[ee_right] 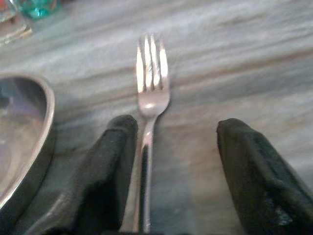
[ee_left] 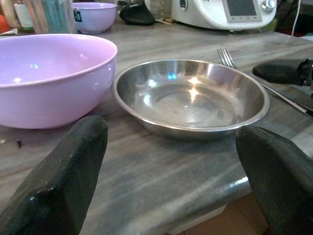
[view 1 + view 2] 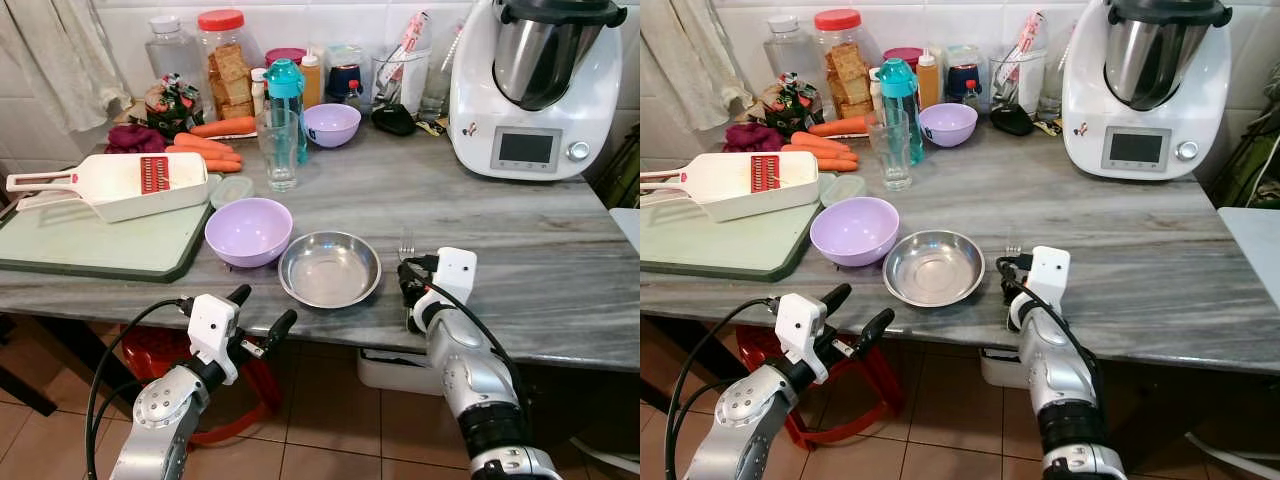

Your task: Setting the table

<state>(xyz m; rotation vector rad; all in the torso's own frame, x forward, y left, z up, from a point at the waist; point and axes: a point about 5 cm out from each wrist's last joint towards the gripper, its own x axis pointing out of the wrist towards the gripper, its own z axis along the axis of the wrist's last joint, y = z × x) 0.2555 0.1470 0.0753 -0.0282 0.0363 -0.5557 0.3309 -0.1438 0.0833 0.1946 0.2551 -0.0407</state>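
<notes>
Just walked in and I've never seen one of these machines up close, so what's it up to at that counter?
It looks like table setting in progress. On the marble counter lies a fork, just right of a steel bowl; the right gripper is over the fork's handle, fingers open around it. The left gripper hovers open off the counter's front edge, facing the steel bowl and the lilac bowl beside it. Neither gripper holds anything yet.

I can read no text anywhere; the cooker's (image 3: 530,85) screen at my one o'clock shows blank.
</notes>
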